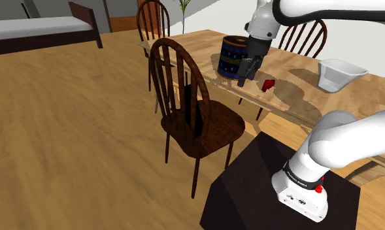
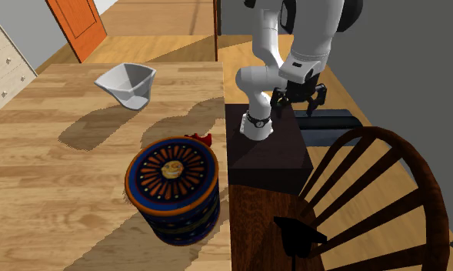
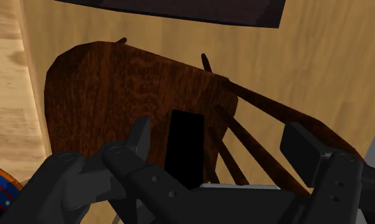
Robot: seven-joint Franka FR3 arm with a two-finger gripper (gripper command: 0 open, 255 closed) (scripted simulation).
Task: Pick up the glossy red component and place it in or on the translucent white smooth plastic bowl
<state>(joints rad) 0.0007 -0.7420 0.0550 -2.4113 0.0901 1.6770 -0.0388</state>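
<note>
The small glossy red component (image 1: pixel 268 85) lies on the wooden table (image 1: pixel 204 49), between a dark blue patterned tin (image 1: pixel 234 57) and the white bowl (image 1: pixel 340 73). In the second exterior view the red component (image 2: pixel 201 139) peeks out behind the tin (image 2: pixel 173 189), and the bowl (image 2: pixel 127 83) stands farther back on the table. My black gripper (image 1: pixel 242 78) hangs open and holds nothing. It is past the table's edge, beside the tin and short of the red piece. In the wrist view the fingers (image 3: pixel 140 137) stand wide apart over a dark wooden chair seat (image 3: pixel 116 95).
A dark spindle-back chair (image 1: pixel 191 111) stands against the table's near edge, under the gripper (image 2: pixel 296 106). Two more chairs (image 1: pixel 153 19) stand on the table's far side. The dark stand (image 1: pixel 276 189) is at the shoulder view's lower right. A bed (image 1: pixel 40 29) stands far off.
</note>
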